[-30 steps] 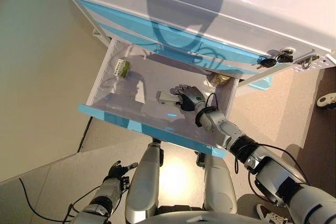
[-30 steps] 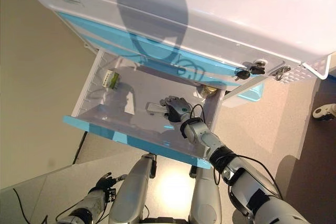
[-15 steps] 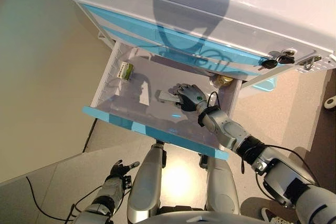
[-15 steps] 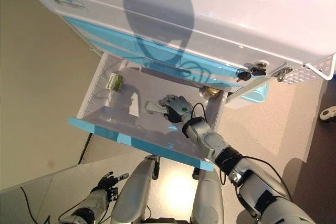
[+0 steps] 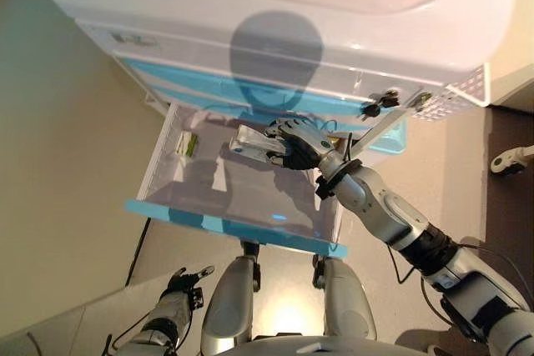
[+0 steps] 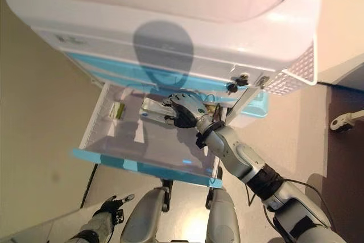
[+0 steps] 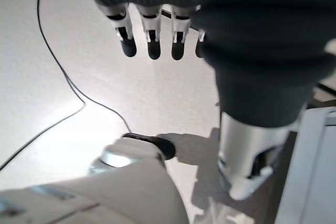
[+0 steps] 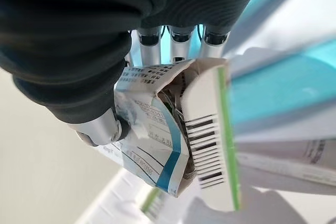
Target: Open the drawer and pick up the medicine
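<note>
From where I stand, the right robot hand [image 5: 299, 144] has its fingers and thumb curled round the medicine box [image 5: 253, 144], holding it in the air above the open drawer [image 5: 234, 227], close under the cabinet front [image 5: 250, 89]. Seen from the wrist, the medicine box is thin printed cardboard, and it is already crumpled where the thumb bears on it, with one end flap buckled open. I judge it very light and soft-walled: it will crush before it slips, so it wants a gentle squeeze across its broad faces near the middle, not at the open end. The present hold sits toward one end, leaving the other end sticking out beyond the fingers.

Round about, a small green pack [image 5: 187, 145] lies in the drawer's far left corner, well apart from the held box. A bunch of keys [image 5: 377, 107] hangs from the cabinet's right edge, near the wrist, and the cabinet front just above leaves little headroom; I think those are what the arm could catch on. The left robot hand [image 5: 183, 283] hangs low beside the legs, its fingers relaxed and holding nothing.
</note>
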Tool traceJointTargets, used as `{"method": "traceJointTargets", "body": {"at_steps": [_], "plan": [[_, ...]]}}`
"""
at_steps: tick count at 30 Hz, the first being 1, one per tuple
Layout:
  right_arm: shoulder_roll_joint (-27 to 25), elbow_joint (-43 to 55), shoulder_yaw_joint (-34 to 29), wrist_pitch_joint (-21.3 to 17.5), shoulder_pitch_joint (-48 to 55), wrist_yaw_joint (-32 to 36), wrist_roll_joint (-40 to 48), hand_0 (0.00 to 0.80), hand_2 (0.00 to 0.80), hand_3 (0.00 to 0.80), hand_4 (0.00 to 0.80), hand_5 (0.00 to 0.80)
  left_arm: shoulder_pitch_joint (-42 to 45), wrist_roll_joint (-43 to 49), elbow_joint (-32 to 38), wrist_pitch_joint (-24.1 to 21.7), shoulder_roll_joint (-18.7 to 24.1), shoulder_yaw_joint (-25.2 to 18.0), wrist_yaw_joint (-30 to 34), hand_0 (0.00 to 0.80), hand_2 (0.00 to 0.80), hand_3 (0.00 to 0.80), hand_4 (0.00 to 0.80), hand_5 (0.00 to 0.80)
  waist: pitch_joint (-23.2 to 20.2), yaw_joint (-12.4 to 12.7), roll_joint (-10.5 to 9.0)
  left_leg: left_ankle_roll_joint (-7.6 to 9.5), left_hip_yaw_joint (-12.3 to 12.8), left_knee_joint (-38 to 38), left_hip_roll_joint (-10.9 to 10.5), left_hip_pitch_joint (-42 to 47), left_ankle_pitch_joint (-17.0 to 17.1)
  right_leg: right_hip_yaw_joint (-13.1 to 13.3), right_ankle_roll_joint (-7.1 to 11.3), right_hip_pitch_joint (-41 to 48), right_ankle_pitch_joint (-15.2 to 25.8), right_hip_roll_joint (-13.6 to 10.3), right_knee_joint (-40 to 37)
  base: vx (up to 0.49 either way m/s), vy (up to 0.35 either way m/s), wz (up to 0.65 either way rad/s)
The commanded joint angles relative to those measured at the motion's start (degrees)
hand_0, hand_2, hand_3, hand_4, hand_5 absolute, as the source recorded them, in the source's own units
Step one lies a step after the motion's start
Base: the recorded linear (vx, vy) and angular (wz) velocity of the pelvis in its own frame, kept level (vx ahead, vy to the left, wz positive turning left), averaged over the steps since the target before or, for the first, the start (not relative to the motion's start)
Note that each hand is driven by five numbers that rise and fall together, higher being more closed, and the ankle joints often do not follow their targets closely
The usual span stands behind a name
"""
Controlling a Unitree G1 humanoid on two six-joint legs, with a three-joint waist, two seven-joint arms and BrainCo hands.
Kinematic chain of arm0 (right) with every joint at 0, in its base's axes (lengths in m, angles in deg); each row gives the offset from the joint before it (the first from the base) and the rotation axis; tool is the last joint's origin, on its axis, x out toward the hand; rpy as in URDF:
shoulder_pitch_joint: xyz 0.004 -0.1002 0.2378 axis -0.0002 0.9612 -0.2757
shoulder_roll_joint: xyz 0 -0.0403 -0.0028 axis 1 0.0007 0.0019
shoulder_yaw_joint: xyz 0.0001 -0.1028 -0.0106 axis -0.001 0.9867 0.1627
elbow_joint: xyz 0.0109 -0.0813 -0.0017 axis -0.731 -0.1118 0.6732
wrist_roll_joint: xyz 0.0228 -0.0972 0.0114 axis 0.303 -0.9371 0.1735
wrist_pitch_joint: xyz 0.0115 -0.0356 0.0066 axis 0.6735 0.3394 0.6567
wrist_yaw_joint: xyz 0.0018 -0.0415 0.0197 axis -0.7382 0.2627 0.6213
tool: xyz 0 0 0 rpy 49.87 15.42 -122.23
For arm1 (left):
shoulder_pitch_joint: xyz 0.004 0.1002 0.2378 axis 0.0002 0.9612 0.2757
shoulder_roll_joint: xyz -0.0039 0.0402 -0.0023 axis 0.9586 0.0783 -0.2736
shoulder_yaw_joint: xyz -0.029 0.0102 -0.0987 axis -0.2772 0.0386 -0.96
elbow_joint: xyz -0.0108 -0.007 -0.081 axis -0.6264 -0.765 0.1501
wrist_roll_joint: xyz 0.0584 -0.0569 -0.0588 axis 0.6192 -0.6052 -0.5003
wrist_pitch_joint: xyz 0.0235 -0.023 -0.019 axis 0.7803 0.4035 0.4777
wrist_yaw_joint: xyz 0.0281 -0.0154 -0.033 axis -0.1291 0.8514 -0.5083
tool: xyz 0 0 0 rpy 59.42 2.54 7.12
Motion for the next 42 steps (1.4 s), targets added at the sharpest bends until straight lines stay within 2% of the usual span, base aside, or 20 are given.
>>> {"method": "traceJointTargets", "body": {"at_steps": [1,2,3,4,5,7,11,13,14,15,19,25,26,28,30,34,35,36,39,42], "plan": [[0.7,6.0,-1.8,-0.5,-0.8,7.0,16.6,0.8,0.8,0.8,0.8,0.8,1.8,2.4,-2.8,1.0,2.7,-1.8,2.0,0.0,0.0,0.0,0.0,0.0,-2.8,-0.5,-0.7,-0.28,0.2,-4.3,-0.9,0.9,2.3,0.3,2.69,3.7,-5.0,0.3,3.0,0.113,-0.04,-0.01],[-1.0,7.1,-1.5,0.9,-1.2,10.7,25.9,0.8,0.8,0.8,0.8,0.8,2.3,2.7,-3.3,1.0,3.5,-2.4,3.4,0.0,0.0,0.0,0.0,0.0,-4.3,-0.6,-0.84,-0.53,0.3,-5.5,-0.8,2.5,2.3,0.2,2.68,5.3,-5.1,0.7,1.8,0.115,-0.031,-0.03],[-2.9,8.1,-1.7,1.7,-1.6,12.2,31.1,0.8,0.8,0.8,0.8,0.8,2.5,2.8,-3.6,1.1,4.0,-2.8,4.0,0.0,0.0,0.0,0.0,0.0,-5.2,-0.6,-0.98,-0.65,0.4,-6.1,-0.7,2.9,2.6,0.0,2.66,5.8,-4.8,0.8,1.1,0.116,-0.028,-0.08],[-5.0,9.2,-1.5,2.1,-2.3,13.5,35.1,0.8,0.8,0.8,0.8,0.8,2.7,3.1,-3.8,1.2,4.4,-3.1,4.5,0.0,0.0,0.0,0.0,0.0,-6.0,-0.6,-1.19,-0.77,0.6,-6.6,-0.7,3.6,2.6,0.0,2.69,6.5,-4.7,1.0,0.3,0.055,-0.012,-0.05],[-5.1,9.3,-1.5,2.2,-2.3,13.5,35.2,0.8,0.8,0.8,0.8,0.8,2.7,3.1,-3.9,1.2,4.4,-3.1,4.5,0.0,0.0,0.0,0.0,0.0,-5.9,-0.6,-1.15,-0.77,0.6,-6.7,-0.7,3.8,2.7,0.0,2.69,6.6,-4.7,1.0,0.2,0.057,-0.016,-0.02],[-10.4,11.7,-0.6,3.5,-5.4,15.8,46.2,0.8,0.8,0.8,0.8,0.8,3.3,3.3,-4.4,1.2,4.8,-3.2,5.8,0.0,0.0,0.0,0.0,0.0,-7.6,-0.6,-1.6,-0.99,1.0,-7.6,-0.5,5.2,2.7,-0.1,2.77,8.2,-4.4,1.3,-1.3,0.074,-0.019,-0.08],[-22.7,16.1,0.7,1.5,-12.9,16.6,62.3,0.8,0.8,0.8,0.8,0.8,5.2,3.0,-5.3,0.8,5.2,-3.3,7.1,0.0,0.0,0.0,0.0,0.0,-11.1,-0.8,-2.38,-1.31,2.3,-9.7,0.1,8.1,2.9,0.2,3.14,10.9,-3.7,1.9,-4.4,0.104,-0.004,-0.14],[-28.9,17.6,1.2,0.1,-16.7,16.9,66.4,0.8,0.8,0.8,0.8,0.8,6.4,3.0,-5.7,0.6,5.1,-3.4,7.9,0.0,0.0,0.0,0.0,0.0,-12.9,-1.1,-2.67,-1.51,2.8,-10.8,0.4,9.5,2.9,0.5,3.34,12.1,-3.5,2.2,-5.7,0.094,0.0,-0.25],[-28.9,17.6,1.2,0.1,-16.7,16.9,66.4,0.8,0.8,0.8,0.8,0.8,6.4,3.0,-5.7,0.6,5.1,-3.4,7.9,0.0,0.0,0.0,0.0,0.0,-12.8,-1.0,-2.66,-1.51,2.8,-10.8,0.4,9.5,2.9,0.5,3.34,12.1,-3.5,2.2,-5.7,0.105,-0.003,-0.21],[-33.3,16.8,-0.6,-2.3,-18.9,15.1,69.2,0.8,0.8,0.8,0.8,0.8,7.5,2.9,-5.9,0.6,4.8,-3.3,8.2,0.0,0.0,0.0,0.0,0.0,-14.3,-1.3,-2.92,-1.61,3.3,-11.5,0.6,10.7,2.8,0.5,3.51,13.2,-3.3,2.3,-6.6,0.097,-0.003,-0.23],[-36.7,11.9,-4.9,-5.7,-21.4,9.6,69.1,0.8,0.8,0.8,0.8,0.8,9.1,2.5,-6.1,0.4,4.3,-2.8,8.3,0.0,0.0,0.0,0.0,0.0,-16.5,-1.4,-2.98,-1.71,3.8,-12.9,0.7,12.8,2.6,0.3,3.77,15.3,-3.2,2.2,-8.2,0.097,-0.003,-0.16],[-38.2,3.4,-3.8,-6.9,-29.8,2.8,65.0,0.8,0.8,0.8,0.8,0.8,10.5,1.6,-6.5,0.7,4.5,-1.5,7.7,0.0,0.0,0.0,0.0,0.0,-18.1,-0.9,-3.3,-1.69,3.5,-14.4,0.5,14.4,2.6,-1.0,3.69,17.1,-3.4,2.2,-8.9,0.066,-0.001,0.04],[-39.1,-0.4,-2.1,-6.2,-35.0,-0.8,58.2,0.8,0.8,0.8,0.8,0.8,10.7,1.2,-6.6,1.0,4.9,-1.2,7.6,0.0,0.0,0.0,0.0,0.0,-18.4,-0.6,-3.65,-1.64,3.3,-14.7,0.5,14.6,2.6,-1.3,3.64,17.3,-3.4,2.1,-9.0,0.033,0.001,0.08],[-38.5,-1.8,-0.4,-6.2,-37.2,-1.5,57.2,0.8,0.8,0.8,0.8,0.8,10.5,0.9,-6.6,1.0,4.8,-1.2,7.4,0.0,0.0,0.0,0.0,0.0,-18.3,-0.7,-3.53,-1.65,3.1,-14.8,0.5,14.6,2.7,-1.5,3.6,17.5,-3.4,2.1,-9.1,0.024,0.0,0.09],[-36.9,-6.7,1.3,-5.0,-41.2,-4.5,51.0,0.8,0.8,0.8,0.8,0.8,10.5,0.4,-6.8,1.3,5.0,-0.7,6.9,0.0,0.0,0.0,0.0,0.0,-18.3,-0.4,-3.79,-1.61,2.8,-15.1,0.5,14.5,2.8,-1.9,3.46,17.6,-3.5,2.2,-9.3,0.011,-0.007,0.13],[-30.9,-19.2,6.4,-1.4,-49.1,-7.3,38.0,0.8,0.8,0.8,0.8,0.8,9.4,-0.3,-6.4,1.6,5.6,0.5,6.1,0.0,0.0,0.0,0.0,0.0,-17.7,0.6,-4.29,-1.65,1.6,-15.5,0.5,13.7,3.5,-2.8,3.22,17.3,-3.6,2.3,-9.4,-0.014,-0.01,0.12],[-26.8,-25.7,7.3,-0.2,-50.5,-7.7,35.3,0.8,0.8,0.8,0.8,0.8,9.1,-1.1,-6.1,1.5,5.7,1.4,5.7,0.0,0.0,0.0,0.0,0.0,-17.3,1.3,-4.53,-1.63,1.0,-15.5,0.4,13.0,3.8,-3.3,3.08,16.9,-3.4,2.4,-9.6,-0.035,-0.014,0.16],[-26.7,-25.8,7.5,-0.2,-50.6,-7.7,35.3,0.8,0.8,0.8,0.8,0.8,9.1,-1.1,-6.1,1.5,5.6,1.3,5.7,0.0,0.0,0.0,0.0,0.0,-17.3,1.2,-4.49,-1.63,0.9,-15.5,0.4,12.9,3.8,-3.3,3.08,16.9,-3.4,2.4,-9.6,-0.048,-0.016,0.29],[-19.8,-37.3,8.9,1.3,-51.8,-7.2,31.7,0.8,0.8,0.8,0.8,0.8,8.6,-2.1,-5.9,1.3,5.9,2.4,5.5,0.0,0.0,0.0,0.0,0.0,-16.3,2.6,-4.63,-1.65,-0.3,-15.4,0.3,11.3,4.5,-4.2,2.88,16.0,-3.1,2.5,-9.8,-0.053,-0.013,0.33],[-15.5,-44.9,8.3,2.4,-51.6,-7.8,29.2,0.8,0.8,0.8,0.8,0.8,8.4,-3.0,-5.6,1.2,6.1,3.2,5.2,0.0,0.0,0.0,0.0,0.0,-15.0,3.8,-4.53,-1.65,-1.6,-15.1,0.0,9.8,5.0,-5.0,2.71,15.3,-3.0,2.6,-9.9,-0.058,-0.019,0.3]]}}
